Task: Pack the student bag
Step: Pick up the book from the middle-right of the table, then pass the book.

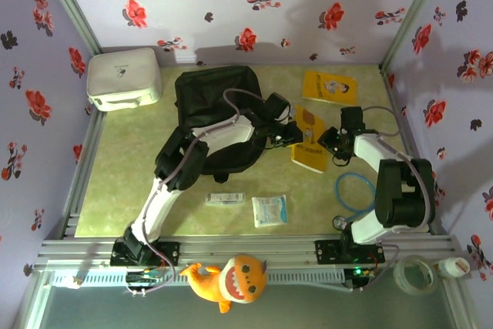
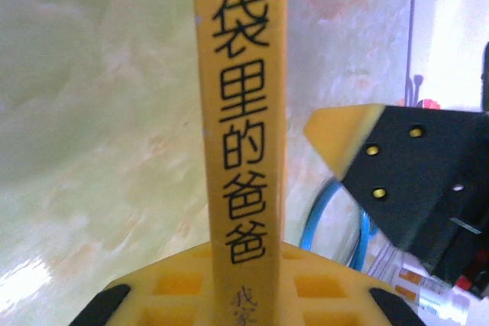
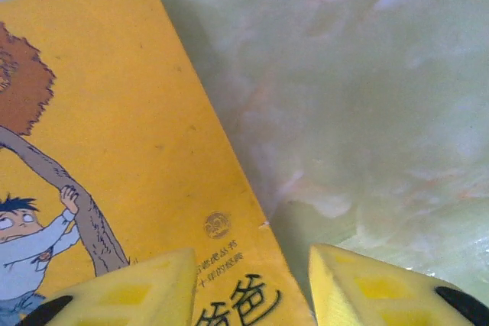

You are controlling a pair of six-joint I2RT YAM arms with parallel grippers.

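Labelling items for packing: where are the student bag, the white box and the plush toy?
student bag (image 1: 204,90): top external view, upper fabric
white box (image 1: 123,75): top external view, lid centre
plush toy (image 1: 240,278): top external view, orange head

Two yellow books, one backpack, one white box, perhaps two packets.

"袋里的爸爸" on yellow book spine

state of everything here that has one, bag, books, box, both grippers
large black fabric student bag, lying on the table, open or zipped unclear
yellow picture book with black-lettered spine, gripped at the spine, closed
left gripper, shut on that book
right gripper, open above the book's corner
second yellow book, flat on the table, closed
white rounded-corner box, closed
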